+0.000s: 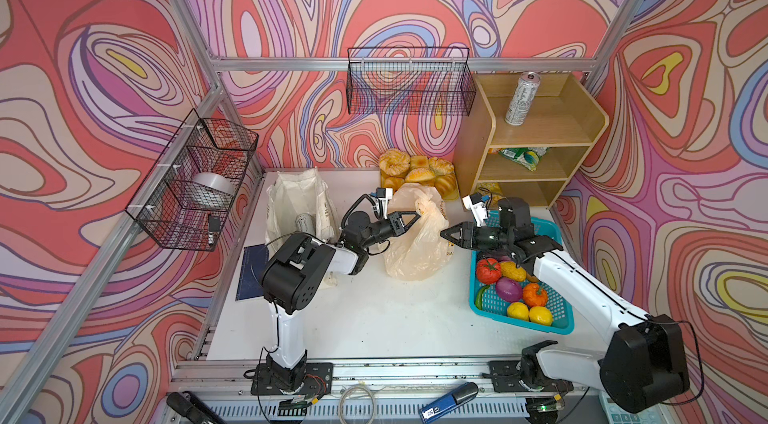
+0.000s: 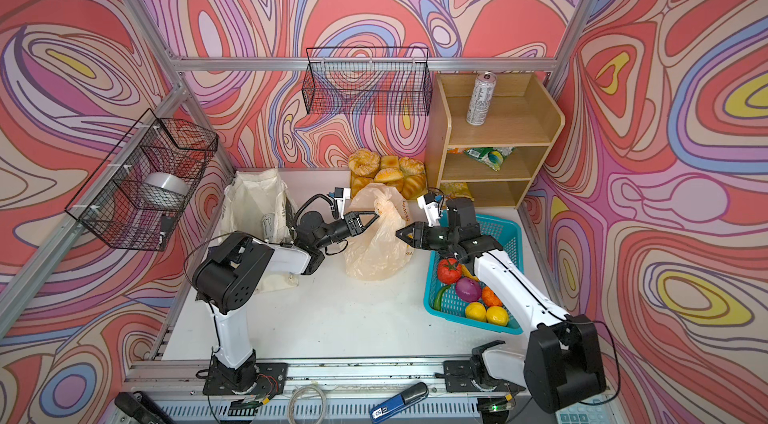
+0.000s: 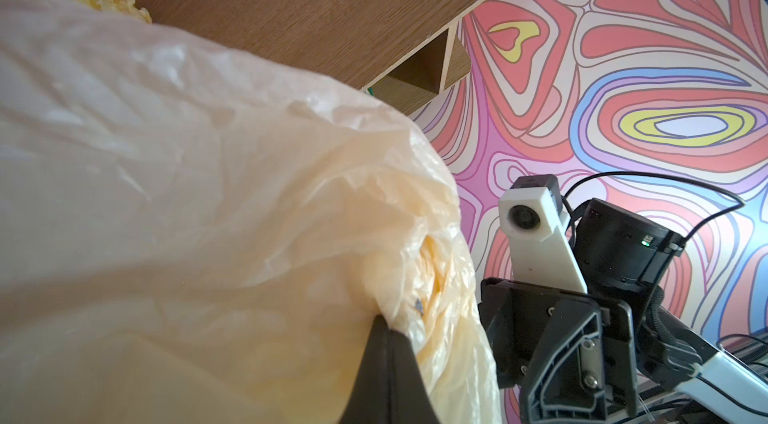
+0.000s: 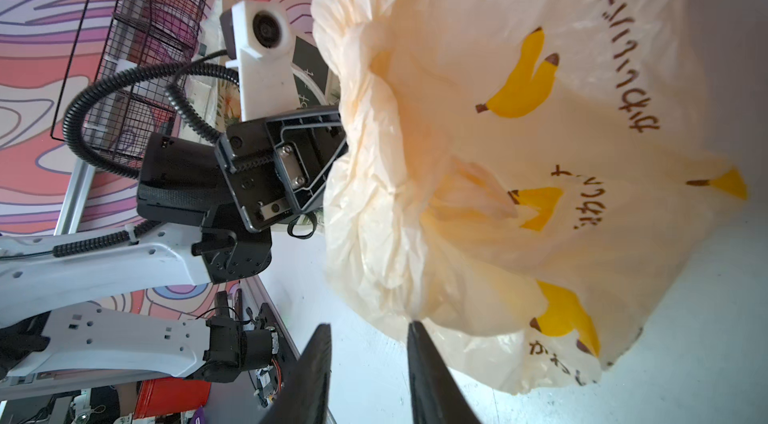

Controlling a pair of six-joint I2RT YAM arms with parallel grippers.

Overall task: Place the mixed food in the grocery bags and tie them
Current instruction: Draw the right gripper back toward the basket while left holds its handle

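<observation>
The cream plastic grocery bag (image 1: 415,251) (image 2: 374,251) with banana prints stands mid-table, its top bunched. My left gripper (image 1: 419,215) (image 3: 384,320) is shut on that bunched top. My right gripper (image 1: 442,233) (image 4: 369,324) is open beside the bag (image 4: 498,152); one fingertip touches the plastic and nothing lies between the fingers. The cloth tote (image 1: 297,197) stands at the back left with a can (image 1: 304,222) inside. Another drink can (image 1: 521,99) and a snack packet (image 1: 524,156) are on the shelf. Lemons (image 1: 530,313) and a cucumber (image 1: 480,296) lie in the teal basket.
The teal basket (image 1: 519,323) holds several other toy vegetables under my right arm. Bread rolls (image 1: 415,173) sit behind the plastic bag. The wooden shelf (image 1: 540,131) stands at the back right. Wire baskets (image 1: 409,81) hang on the walls.
</observation>
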